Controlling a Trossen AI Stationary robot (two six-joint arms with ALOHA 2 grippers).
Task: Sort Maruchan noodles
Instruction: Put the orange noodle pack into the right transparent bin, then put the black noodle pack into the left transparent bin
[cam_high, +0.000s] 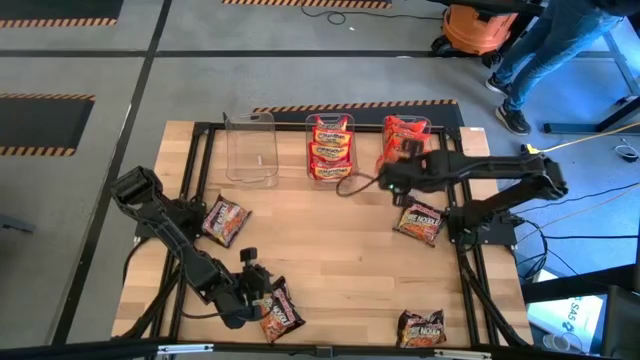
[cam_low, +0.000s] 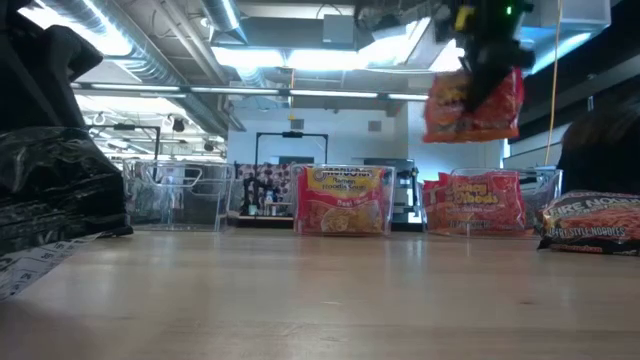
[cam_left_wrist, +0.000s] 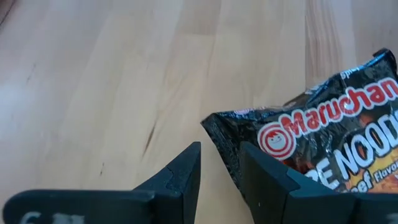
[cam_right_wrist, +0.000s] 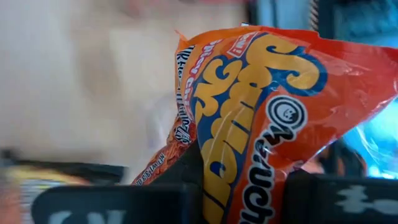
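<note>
You are seeing the right gripper pinching a red packet in the air above the red bin at the table's far edge. The left gripper is hovering low at the near edge, its fingers standing slightly apart, just beside a dark packet and holding nothing.

Counter middle is bare wood, wide lane between the arms. Back edge blocked by three clear bins: the left one empty, the other two packed. Loose dark packets sit left, right and front-right. Left arm crosses the front-left corner; right arm spans over the right bin.
</note>
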